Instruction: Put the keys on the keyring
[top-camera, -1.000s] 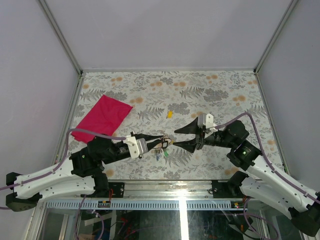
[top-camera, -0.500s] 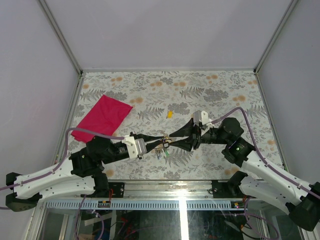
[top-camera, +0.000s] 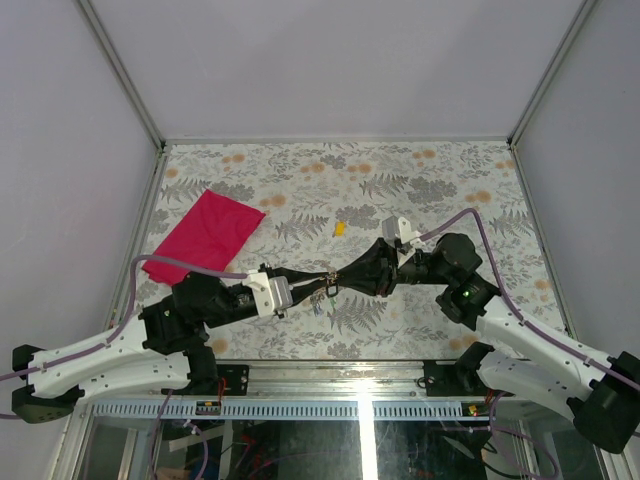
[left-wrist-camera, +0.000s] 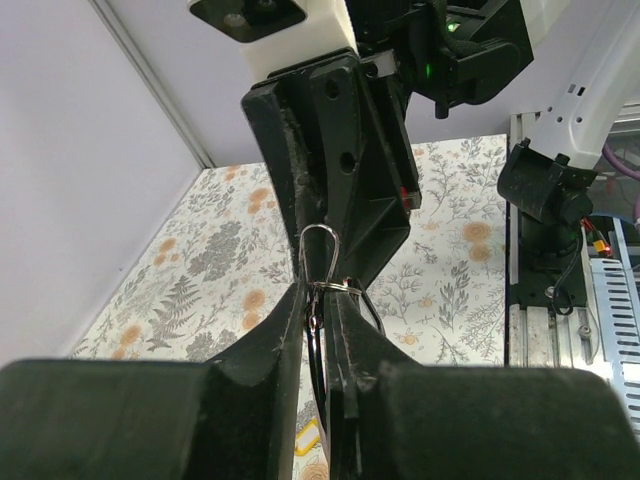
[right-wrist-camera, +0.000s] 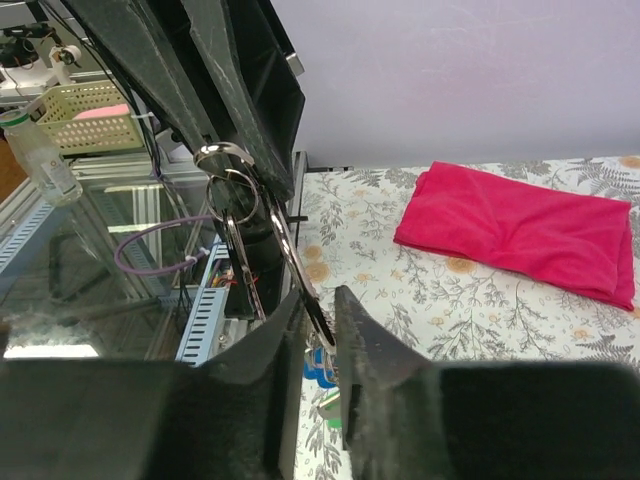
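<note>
- Keyring (left-wrist-camera: 320, 232) is held in mid-air over the middle of the tabletop (top-camera: 450, 180), where my two arms meet tip to tip.
- My left end effector (left-wrist-camera: 320, 300) has its fingers pressed together, pinching the keyring wire. One loop stands up past the tips. Judged reason: this leaves a free arc of ring for the other arm to work on.
- The keys (right-wrist-camera: 320, 368) with blue and green tags hang below the ring, off the tabletop and clear of that upper loop.
- My right end effector (right-wrist-camera: 320, 305) has its fingers nearly together, and the wire runs down into the narrow gap. I cannot tell whether the pads bear on it.
- Judged purpose: a second hold from the opposite side, to steady or part the coil.
- A small yellow item (top-camera: 340, 228) lies on the tabletop, well apart. It is too small to confirm as a key.
- The red cloth (top-camera: 205, 235) lies far left and plays no part.
</note>
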